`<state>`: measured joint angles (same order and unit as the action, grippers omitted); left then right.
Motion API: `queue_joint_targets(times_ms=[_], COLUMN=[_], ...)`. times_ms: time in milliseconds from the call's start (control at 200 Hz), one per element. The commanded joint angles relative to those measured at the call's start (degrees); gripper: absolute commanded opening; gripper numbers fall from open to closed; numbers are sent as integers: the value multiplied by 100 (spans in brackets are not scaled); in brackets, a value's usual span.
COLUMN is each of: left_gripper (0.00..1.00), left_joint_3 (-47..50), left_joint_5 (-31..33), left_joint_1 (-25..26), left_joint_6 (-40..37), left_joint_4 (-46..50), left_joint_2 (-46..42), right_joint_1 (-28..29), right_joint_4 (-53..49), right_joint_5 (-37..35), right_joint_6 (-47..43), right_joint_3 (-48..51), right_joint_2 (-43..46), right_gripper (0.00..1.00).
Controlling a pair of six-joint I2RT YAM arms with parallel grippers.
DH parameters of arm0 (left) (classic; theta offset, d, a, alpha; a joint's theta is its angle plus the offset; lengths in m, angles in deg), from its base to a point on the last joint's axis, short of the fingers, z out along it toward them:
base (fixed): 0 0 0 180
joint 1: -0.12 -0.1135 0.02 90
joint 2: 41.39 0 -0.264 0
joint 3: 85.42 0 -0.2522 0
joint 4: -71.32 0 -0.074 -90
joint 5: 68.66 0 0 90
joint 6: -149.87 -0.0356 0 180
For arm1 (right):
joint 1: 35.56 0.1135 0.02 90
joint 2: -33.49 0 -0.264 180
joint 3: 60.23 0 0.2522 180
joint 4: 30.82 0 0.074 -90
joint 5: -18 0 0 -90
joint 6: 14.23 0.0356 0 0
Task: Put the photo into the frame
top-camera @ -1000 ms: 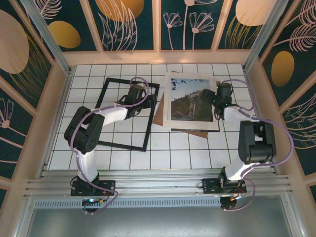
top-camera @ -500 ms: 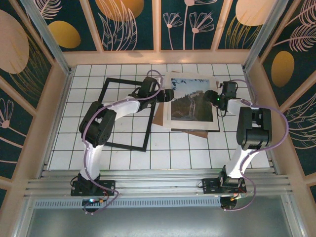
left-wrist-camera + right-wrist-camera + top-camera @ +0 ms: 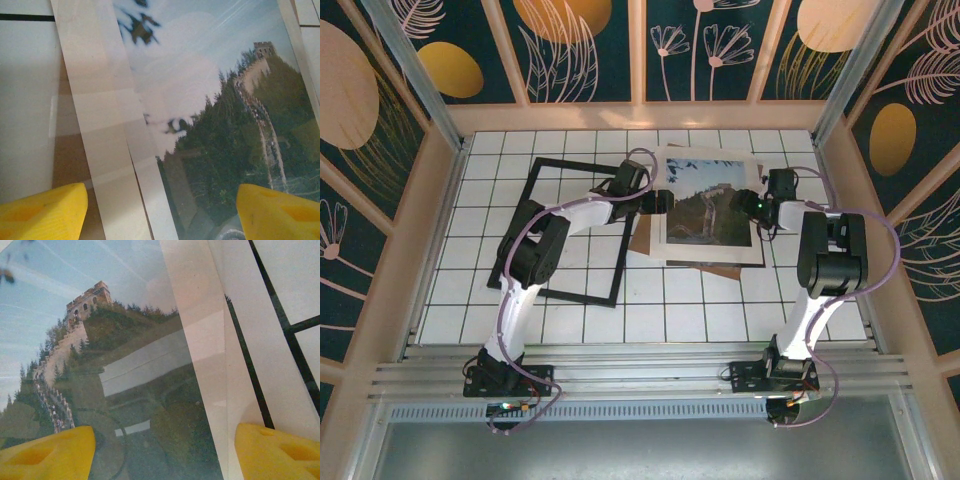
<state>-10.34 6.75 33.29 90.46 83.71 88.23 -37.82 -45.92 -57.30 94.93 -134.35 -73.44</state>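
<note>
Top external gives me the photo [image 3: 712, 205] lying face up on the brown board [image 3: 720, 268], just right of the black frame [image 3: 570, 297] on the white tiled table [image 3: 520, 140], outside the frame's opening. It is a glossy print with a wide white border: a stone wall and tower climb a dark green hillside under pale blue sky, with glare streaked across the surface. In my wrist views the left gripper [image 3: 160, 210] straddles its left border and the right gripper [image 3: 160, 450] its right border, both with jaws spread wide and nothing pinched between them.
</note>
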Motion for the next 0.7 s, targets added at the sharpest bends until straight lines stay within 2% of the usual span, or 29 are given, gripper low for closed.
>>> queue_joint_targets(times_ms=[0, 696], left_gripper=[79, 78], left_joint_3=[-203, -530], left_joint_5=[-71, -265], left_joint_1=[-17, 161], left_joint_6=[-111, -248], left_joint_4=[188, 498], left_joint_2=[251, 616], right_joint_1=[-11, -348], right_joint_4=[-200, 839], right_joint_5=[45, 1908], right_joint_6=[110, 660], right_joint_3=[23, 353], right_joint_2=[-65, 180], right_gripper=[75, 73])
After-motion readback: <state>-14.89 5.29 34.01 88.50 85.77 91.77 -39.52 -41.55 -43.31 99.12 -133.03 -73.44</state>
